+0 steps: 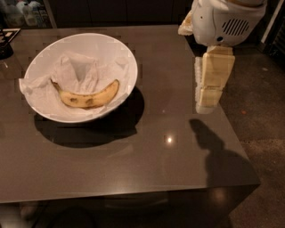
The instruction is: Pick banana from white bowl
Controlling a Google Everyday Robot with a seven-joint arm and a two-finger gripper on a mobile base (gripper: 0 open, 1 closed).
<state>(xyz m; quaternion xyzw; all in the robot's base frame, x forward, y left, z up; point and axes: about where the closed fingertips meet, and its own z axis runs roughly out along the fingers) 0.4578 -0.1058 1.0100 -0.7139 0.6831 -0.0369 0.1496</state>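
Observation:
A yellow banana (89,97) with brown spots lies curved on crumpled white paper towel (75,73) inside the large white bowl (127,60). The bowl stands on the back left of the dark brown table (169,173). My gripper (205,107) hangs from the white arm housing (225,20) at the table's right side, pointing down above the tabletop. It is well to the right of the bowl and holds nothing. Its shadow falls on the table in front of it.
A dark object (5,44) sits at the table's far left back corner. Bottles (22,11) stand behind it. The table's right edge (242,147) drops to a speckled floor (267,111).

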